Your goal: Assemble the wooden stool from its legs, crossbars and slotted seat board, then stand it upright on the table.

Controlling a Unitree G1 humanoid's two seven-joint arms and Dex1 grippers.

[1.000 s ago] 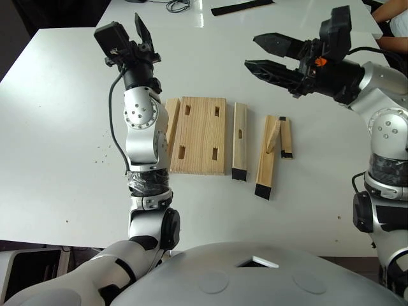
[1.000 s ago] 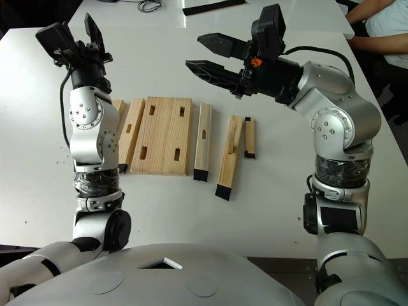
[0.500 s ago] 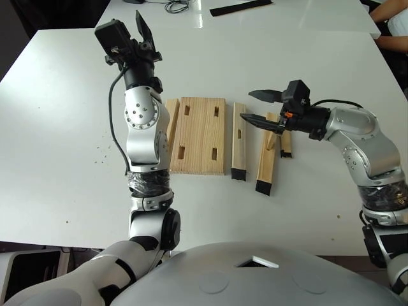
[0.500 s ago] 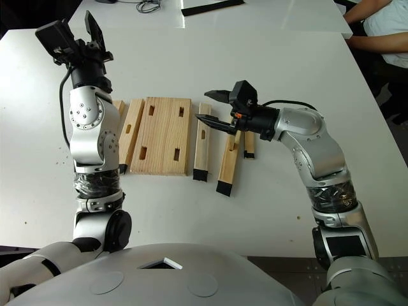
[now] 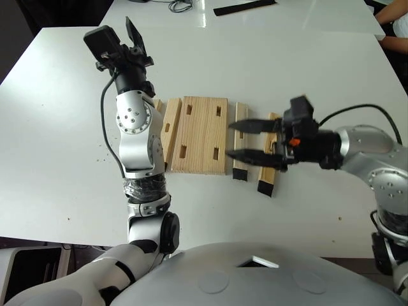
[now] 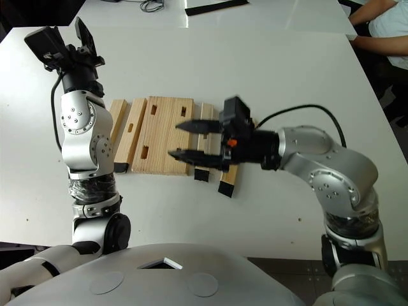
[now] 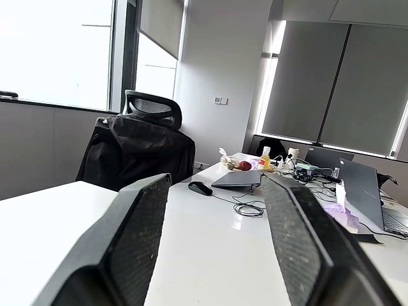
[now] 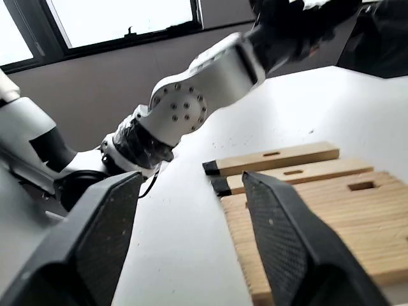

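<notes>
We saw the white table (image 5: pixel 57 127) carrying the stool parts, most lying flat. The slotted seat board (image 5: pixel 201 134) lay near its middle. Two legs (image 6: pixel 132 127) lay just beside the board at 9 o'clock, and two more legs at 3 o'clock (black-tipped, like the rest). The right gripper (image 5: pixel 232 139) hung over those legs, fingers spread apart. The left gripper (image 7: pixel 217 178) was raised at the board's 10 o'clock, fingers likewise apart and holding nothing.
</notes>
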